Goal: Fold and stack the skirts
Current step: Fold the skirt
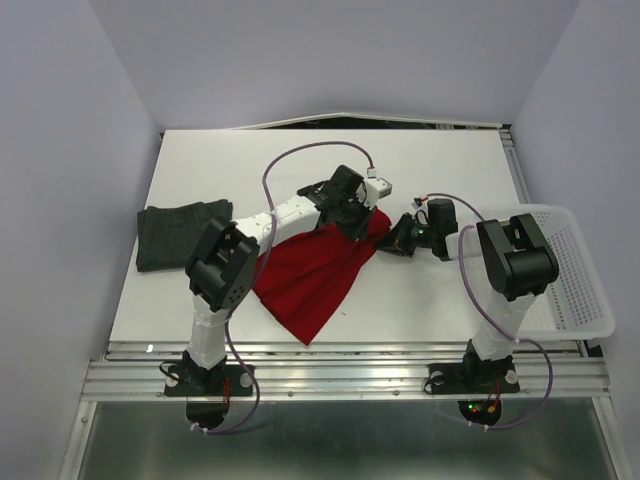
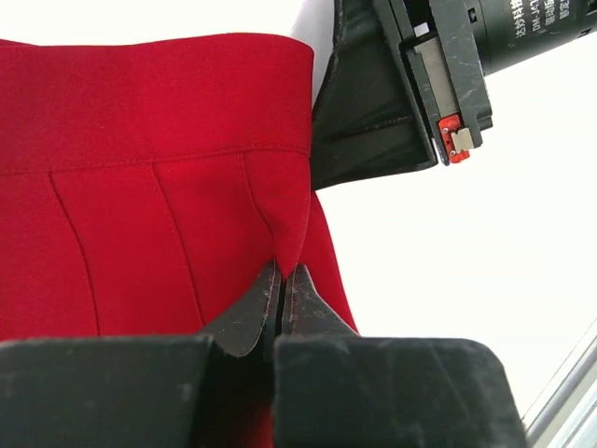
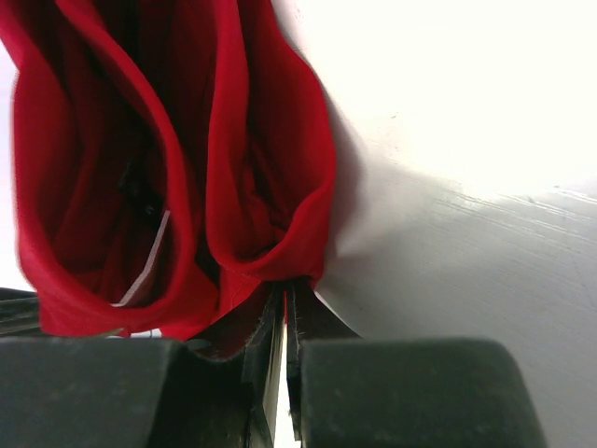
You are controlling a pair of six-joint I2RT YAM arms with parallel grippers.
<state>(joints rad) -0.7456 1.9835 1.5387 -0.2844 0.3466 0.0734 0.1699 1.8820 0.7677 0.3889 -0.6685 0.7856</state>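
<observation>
White lettering is showing on the black housing of the right arm, just right of the red skirt's waistband corner. The frame edge is cutting it off, so it cannot be read. In the right wrist view a pale strip is peeking out from inside the skirt's open folds, and no writing on it can be made out.

The red skirt is lying spread on the white table. Its waistband end is bunched up, and its flared hem is fanning out toward the arm bases. The left gripper is pinching the waistband corner, its fingers pressed narrowly together with red cloth between them. The right gripper is nipping a fold of the same waistband, its fingers nearly touching around the cloth. Seen from above, both grippers are sitting close together at the skirt's waistband end.

The left arm is reaching across the skirt's upper left edge and hiding part of it. A purple cable is arching beyond the skirt. The grey skirt is lying well apart to the red skirt's left. A white mesh basket is sitting well to the skirt's right, partly covered by the right arm.
</observation>
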